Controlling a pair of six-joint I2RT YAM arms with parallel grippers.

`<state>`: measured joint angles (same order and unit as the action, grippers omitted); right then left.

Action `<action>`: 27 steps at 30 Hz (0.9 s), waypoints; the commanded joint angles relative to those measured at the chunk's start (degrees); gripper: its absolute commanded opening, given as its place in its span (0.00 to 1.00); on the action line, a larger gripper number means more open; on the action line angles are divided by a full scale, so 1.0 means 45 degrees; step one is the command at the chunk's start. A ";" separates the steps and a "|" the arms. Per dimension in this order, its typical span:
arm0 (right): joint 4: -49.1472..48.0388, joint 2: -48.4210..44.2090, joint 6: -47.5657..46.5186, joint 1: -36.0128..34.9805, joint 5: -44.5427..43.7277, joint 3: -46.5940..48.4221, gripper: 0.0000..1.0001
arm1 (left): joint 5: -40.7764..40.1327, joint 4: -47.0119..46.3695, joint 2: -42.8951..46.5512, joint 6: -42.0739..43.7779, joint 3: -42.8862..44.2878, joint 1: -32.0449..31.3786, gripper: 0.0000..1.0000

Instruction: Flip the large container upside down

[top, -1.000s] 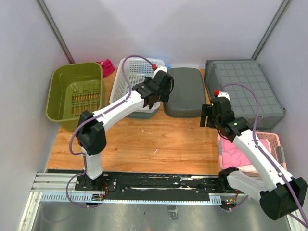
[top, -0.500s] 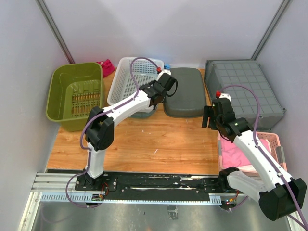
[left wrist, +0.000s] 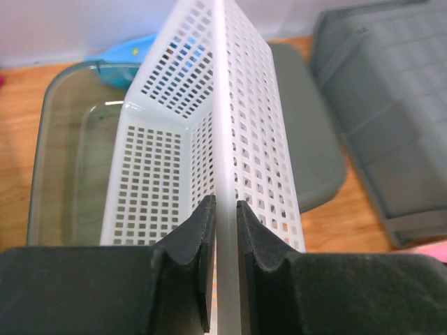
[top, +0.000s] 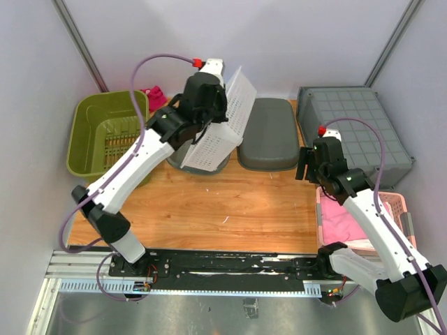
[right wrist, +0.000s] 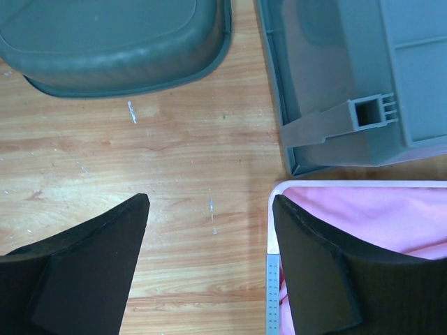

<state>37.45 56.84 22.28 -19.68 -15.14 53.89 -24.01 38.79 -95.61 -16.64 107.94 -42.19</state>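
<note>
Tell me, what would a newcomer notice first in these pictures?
The white mesh basket stands out: tipped on edge at the back, its rim pinched in the left jaws. At right, the right jaws hang open near an upturned grey crate and a pink basket.

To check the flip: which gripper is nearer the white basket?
Left. The left gripper clamps the wall of the white basket; the right gripper hangs open far off, by the pink basket.

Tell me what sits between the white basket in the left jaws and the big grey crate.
A dark grey tub, bottom up, lies between the white basket and the grey crate, clearest in the top view.
</note>
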 commanded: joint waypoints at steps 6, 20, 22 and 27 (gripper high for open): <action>0.1003 -0.1042 -0.0202 0.0354 -0.1452 0.1470 0.73 | 0.4461 -0.1056 0.2757 -0.1624 -0.0555 -0.0096 0.00; 0.2118 -0.2703 -0.0554 0.0504 -0.2929 0.2442 0.72 | 0.9773 -0.4227 0.6323 -0.5458 -0.5937 -0.0096 0.00; 0.2381 -0.2881 -0.0690 0.0497 -0.3165 0.2685 0.72 | 0.9736 -0.4722 0.6972 -0.6246 -0.7202 -0.0096 0.00; 0.3251 -0.2929 -0.0824 0.0504 -0.3642 0.4172 0.71 | 1.0672 -0.7808 0.8279 -0.9057 -1.0705 -0.0096 0.00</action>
<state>48.58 44.51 19.97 -18.22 -27.79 66.87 17.67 19.42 -62.41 -45.12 67.26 -42.52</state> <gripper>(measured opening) 0.713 0.166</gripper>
